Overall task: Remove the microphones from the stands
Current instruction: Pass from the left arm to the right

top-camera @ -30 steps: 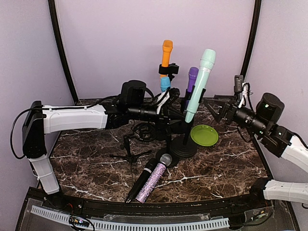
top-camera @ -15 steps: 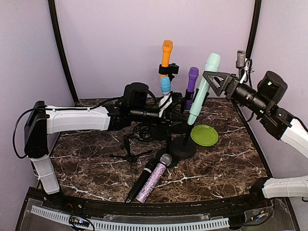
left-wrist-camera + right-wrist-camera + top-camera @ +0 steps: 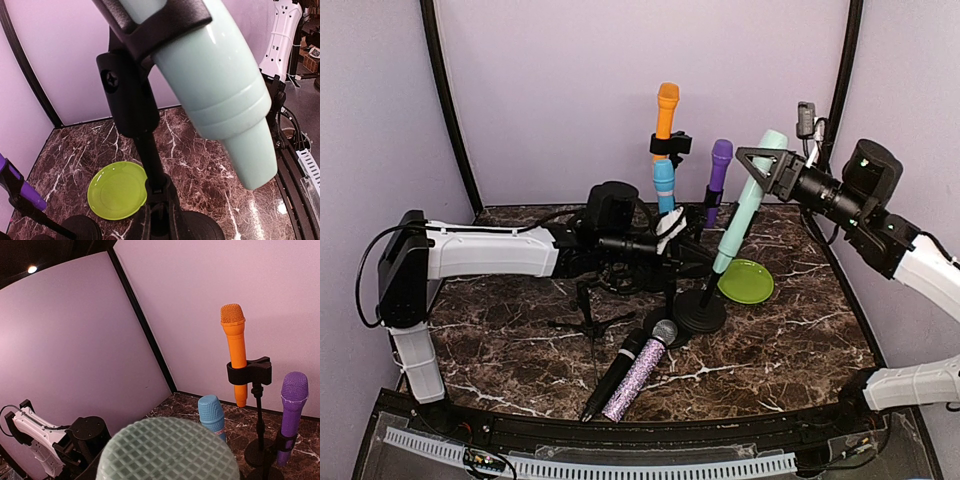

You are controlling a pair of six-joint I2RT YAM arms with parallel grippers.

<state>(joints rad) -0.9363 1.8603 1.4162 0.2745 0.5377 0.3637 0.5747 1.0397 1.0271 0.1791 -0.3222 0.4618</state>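
A mint-green microphone (image 3: 740, 215) leans to the right in the black clip of a round-based stand (image 3: 700, 315) at mid-table. My right gripper (image 3: 772, 158) reaches in from the right and is shut on the microphone's mesh head, which fills the bottom of the right wrist view (image 3: 167, 450) and hides the fingers there. My left gripper (image 3: 692, 260) reaches in from the left and is shut on the stand's pole below the clip. The left wrist view shows its fingers (image 3: 137, 225) pinching the pole (image 3: 145, 145), with the microphone's tail (image 3: 215, 85) above.
A green plate (image 3: 745, 282) lies right of the stand's base. Behind stand an orange microphone (image 3: 666, 110), a blue one (image 3: 663, 180) and a purple one (image 3: 720, 160) on their own stands. A black and a glittery microphone (image 3: 640, 375) lie near the front, beside a small tripod (image 3: 585, 320).
My right gripper rose from beside the plate to the microphone's head and closed on it. The microphone now tilts further right. My left arm reached slightly further right along the stand.
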